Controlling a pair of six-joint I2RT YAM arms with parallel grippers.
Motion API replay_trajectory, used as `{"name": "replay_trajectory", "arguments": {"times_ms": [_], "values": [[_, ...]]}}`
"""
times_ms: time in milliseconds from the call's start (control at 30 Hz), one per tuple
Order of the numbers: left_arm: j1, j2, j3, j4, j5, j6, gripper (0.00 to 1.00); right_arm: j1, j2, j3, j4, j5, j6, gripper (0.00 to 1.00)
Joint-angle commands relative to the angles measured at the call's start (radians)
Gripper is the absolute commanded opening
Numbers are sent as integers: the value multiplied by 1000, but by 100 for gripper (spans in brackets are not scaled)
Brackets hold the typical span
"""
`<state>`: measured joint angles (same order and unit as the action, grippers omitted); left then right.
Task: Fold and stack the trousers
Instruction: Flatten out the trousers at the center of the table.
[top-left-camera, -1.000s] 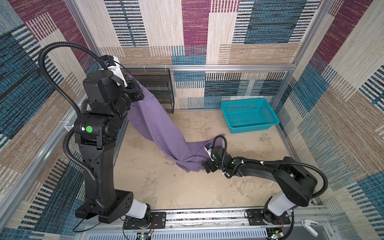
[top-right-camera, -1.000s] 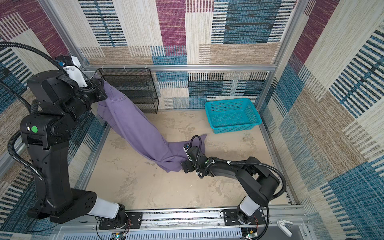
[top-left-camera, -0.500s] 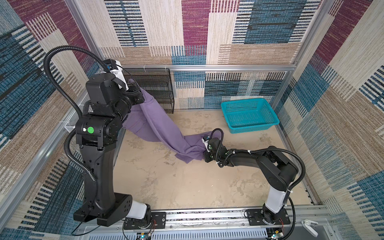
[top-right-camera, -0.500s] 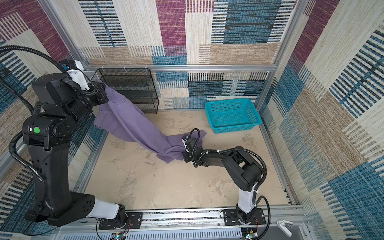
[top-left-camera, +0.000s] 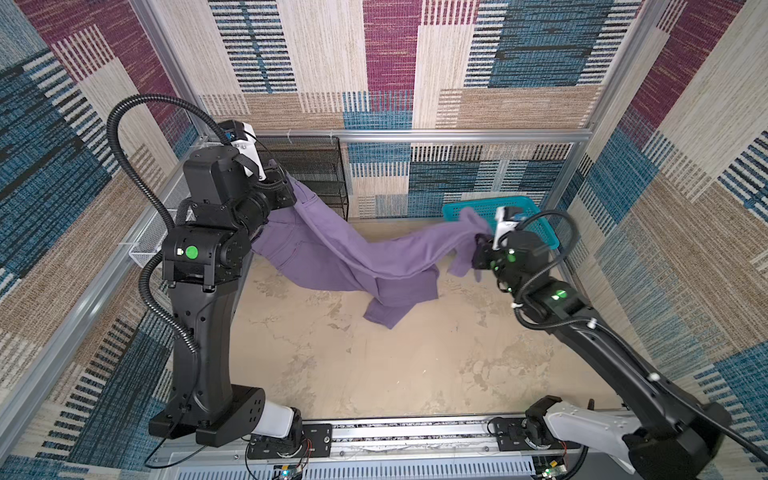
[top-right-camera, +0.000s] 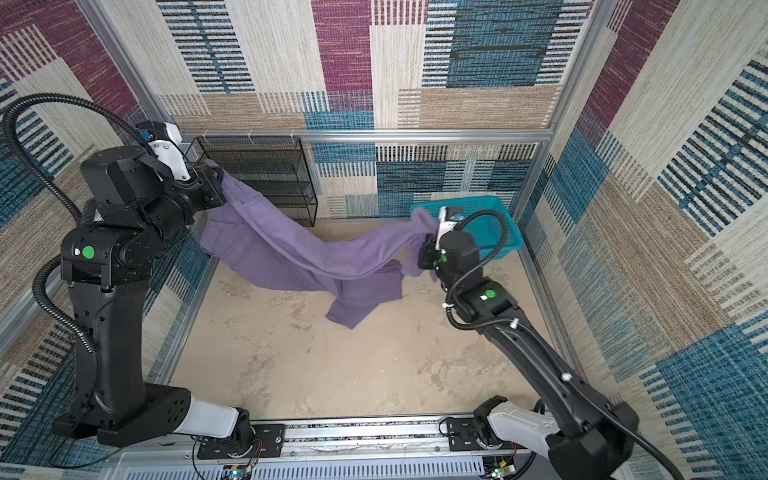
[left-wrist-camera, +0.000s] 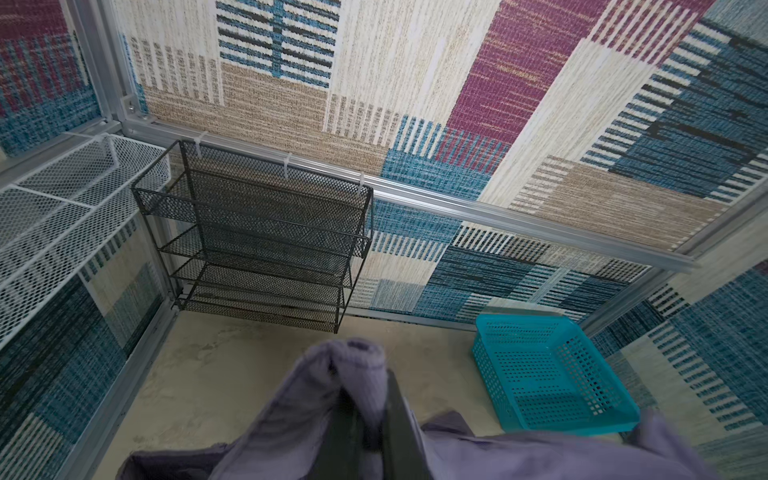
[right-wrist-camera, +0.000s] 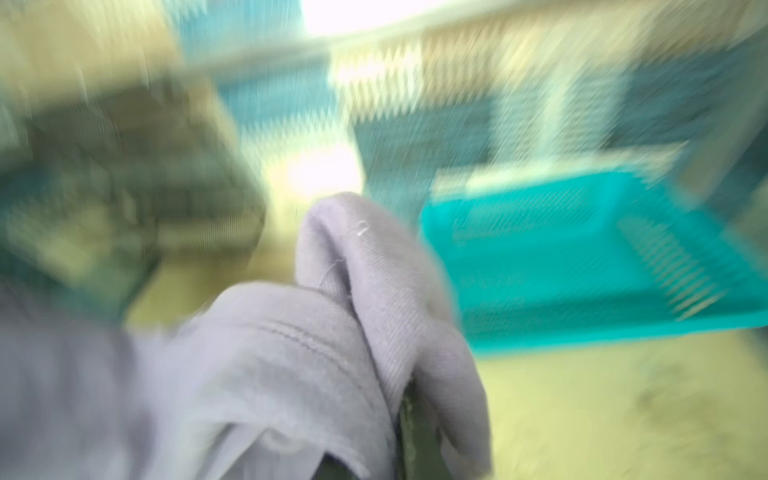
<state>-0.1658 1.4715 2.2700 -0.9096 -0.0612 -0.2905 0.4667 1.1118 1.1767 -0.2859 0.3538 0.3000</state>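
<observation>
**Left, far:** the left gripper (top-left-camera: 289, 189) is raised beside the black wire-mesh shelf rack (top-left-camera: 320, 174). It is clamped on the waist end of the long, lavender-grey soft cloth trousers (top-left-camera: 357, 257). In the left wrist view, cloth bunches over its dark fingers (left-wrist-camera: 395, 419).

**Centre:** the trousers hang in the air as a sagging band, long axis running left to right between the arms. One leg spans the gap. The other droops, and its hem appears to reach the mottled beige tabletop (top-left-camera: 374, 374).

**Right:** the right gripper (top-left-camera: 478, 249) is in front of the teal perforated plastic basket (top-left-camera: 536, 208), closed on the spanning leg's hem. Its wrist view is blurred.

**Judgement:** laying the garment flat depends on this left-right axis. Each arm holds its nearer end, and the loose leg hangs nearer the right arm.
</observation>
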Motion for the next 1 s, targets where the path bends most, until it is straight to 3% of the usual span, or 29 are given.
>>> {"name": "replay_trajectory", "arguments": {"times_ms": [0, 200, 333, 467, 767, 967], "values": [[2, 3, 4, 101, 65, -62, 0, -26, -26, 52, -178, 127, 3, 0], [2, 19, -1, 107, 135, -101, 0, -75, -32, 199, -185, 217, -64, 0], [2, 24, -20, 120, 172, -122, 0, -104, -31, 202, -212, 254, -50, 0], [2, 24, -30, 128, 176, -121, 0, -109, -55, 106, -229, 209, 7, 0], [2, -22, -75, 126, 167, -119, 0, -109, -112, -236, -271, -141, 208, 0], [3, -198, -365, 154, 46, -125, 0, -109, -200, -440, -282, -191, 316, 0]]}}
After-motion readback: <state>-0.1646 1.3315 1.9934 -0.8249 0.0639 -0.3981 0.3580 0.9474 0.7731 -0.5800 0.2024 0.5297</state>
